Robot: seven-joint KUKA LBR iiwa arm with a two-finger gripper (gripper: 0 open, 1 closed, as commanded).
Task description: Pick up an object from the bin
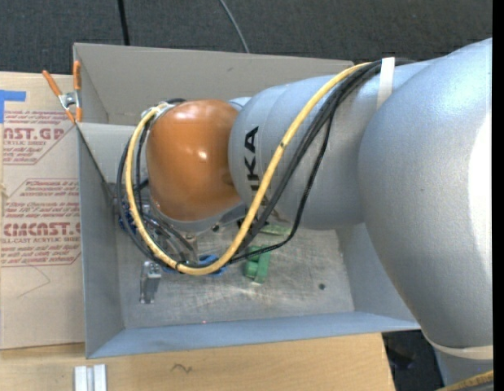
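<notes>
Grey metal bin [235, 331], my gripper [166, 244] low at left end, open or shut can't tell. Small grey metal piece [150, 282] just beside it, green plastic block [258, 265] near. Nothing lifted yet, guessing.

I read the bin [227, 328] as plain grey, floor a lighter grey w/ faint scuffs and a few dark specks. Arm [414, 153] is smooth silver-grey w/ black lettering. Wrist cover [190, 165] is glossy orange-brown w/ a pale highlight. A yellow cable [278, 165] loops round it, w/ black cables [317, 165] alongside. A white strap [386, 76] crosses them up top. Blue wire [204, 260] shows just under the cover. On the floor there's a bright green block [258, 265], and left of it a small dull grey metal bit [150, 283]. Both look plain.
</notes>
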